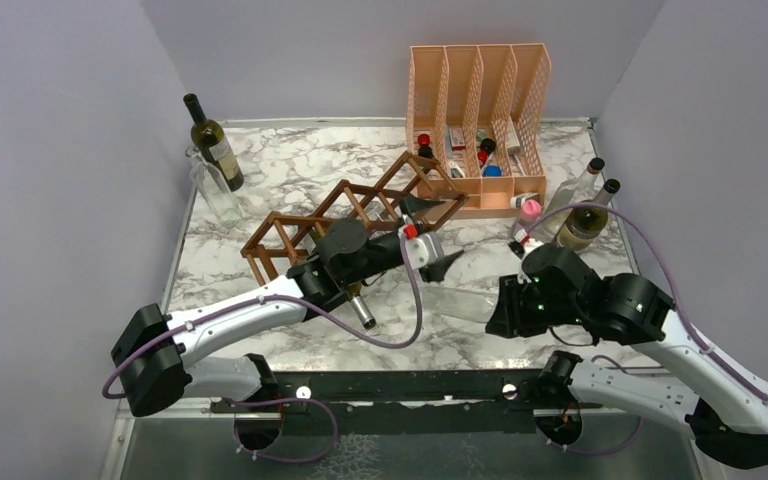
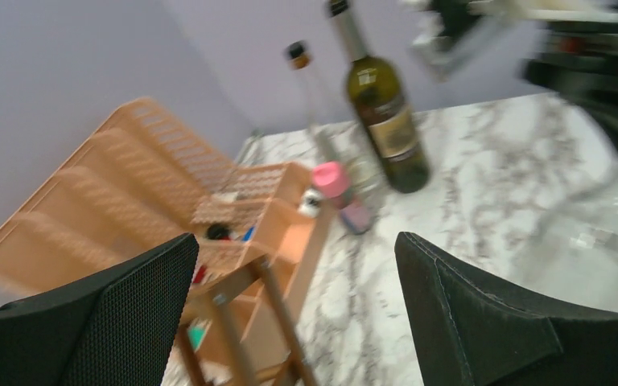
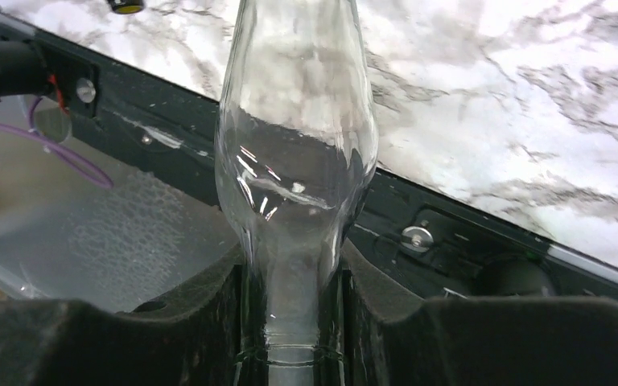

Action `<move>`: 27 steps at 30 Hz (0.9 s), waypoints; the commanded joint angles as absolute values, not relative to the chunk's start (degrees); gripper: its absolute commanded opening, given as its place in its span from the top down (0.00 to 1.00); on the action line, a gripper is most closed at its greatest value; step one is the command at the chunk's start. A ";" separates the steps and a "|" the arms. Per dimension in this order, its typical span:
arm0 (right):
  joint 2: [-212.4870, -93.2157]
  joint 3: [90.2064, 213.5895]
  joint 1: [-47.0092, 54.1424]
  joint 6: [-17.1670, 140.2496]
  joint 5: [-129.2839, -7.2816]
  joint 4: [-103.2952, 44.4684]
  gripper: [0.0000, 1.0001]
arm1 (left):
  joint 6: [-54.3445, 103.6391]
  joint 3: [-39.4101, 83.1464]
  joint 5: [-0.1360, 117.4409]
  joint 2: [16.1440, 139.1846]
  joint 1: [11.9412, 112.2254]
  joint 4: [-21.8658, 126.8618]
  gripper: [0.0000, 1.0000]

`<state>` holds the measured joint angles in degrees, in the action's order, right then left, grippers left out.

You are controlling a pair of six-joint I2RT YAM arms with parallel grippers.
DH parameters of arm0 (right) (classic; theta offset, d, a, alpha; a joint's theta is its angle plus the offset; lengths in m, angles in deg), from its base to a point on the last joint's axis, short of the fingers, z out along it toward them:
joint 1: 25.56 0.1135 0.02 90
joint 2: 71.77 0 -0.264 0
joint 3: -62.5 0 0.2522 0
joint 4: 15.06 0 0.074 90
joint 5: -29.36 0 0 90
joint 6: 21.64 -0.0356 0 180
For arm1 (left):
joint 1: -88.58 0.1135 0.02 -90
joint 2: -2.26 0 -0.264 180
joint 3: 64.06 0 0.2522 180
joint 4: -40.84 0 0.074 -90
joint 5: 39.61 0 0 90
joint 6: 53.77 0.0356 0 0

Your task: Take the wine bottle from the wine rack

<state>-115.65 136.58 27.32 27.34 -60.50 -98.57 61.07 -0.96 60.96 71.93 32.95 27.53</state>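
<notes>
The brown lattice wine rack [image 1: 345,212] lies slantwise mid-table; its end sticks show blurred in the left wrist view [image 2: 245,322]. A dark bottle's neck and cap [image 1: 361,309] stick out of the rack's near side, below my left arm. My left gripper [image 1: 430,237] is open and empty over the rack's right end; its fingers [image 2: 113,314] are wide apart. My right gripper [image 1: 503,305] is shut on the neck of a clear glass bottle [image 1: 458,300], seen close in the right wrist view [image 3: 294,161]. The bottle lies level, its body pointing left.
A peach mesh file organiser [image 1: 478,80] with small items stands at the back. A dark wine bottle [image 1: 213,142] and a clear bottle [image 1: 212,188] stand back left. Two more bottles [image 1: 585,220] and a pink-capped one [image 1: 530,208] stand right. A black rail [image 1: 400,385] runs along the near edge.
</notes>
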 commanded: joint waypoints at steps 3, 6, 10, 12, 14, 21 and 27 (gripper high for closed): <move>-114.23 142.05 27.17 24.26 -53.50 -107.37 0.99 | 64.67 -1.17 79.21 75.84 26.19 28.89 0.01; -113.22 143.55 27.17 23.77 -52.75 -109.61 0.99 | 65.38 -1.51 81.34 77.59 23.21 29.27 0.01; -111.41 144.22 27.17 23.04 -53.63 -109.55 0.99 | 66.89 -2.04 80.94 79.85 18.79 29.61 0.01; -111.39 144.39 27.17 23.10 -53.73 -109.59 0.99 | 67.56 -2.17 80.06 81.38 16.36 29.81 0.01; -111.72 144.99 27.17 23.61 -53.64 -109.38 0.99 | 67.72 -1.87 77.03 83.35 13.94 29.73 0.01; -112.39 144.65 27.13 26.55 -55.29 -104.67 0.99 | 63.24 1.07 55.63 90.90 10.36 26.97 0.04; -113.86 142.20 27.17 28.39 -56.60 -101.25 0.99 | 60.42 0.71 50.62 91.36 10.36 23.91 0.04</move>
<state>-112.98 142.39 26.86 26.40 -53.51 -113.46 64.15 -0.92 56.81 91.21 10.83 27.60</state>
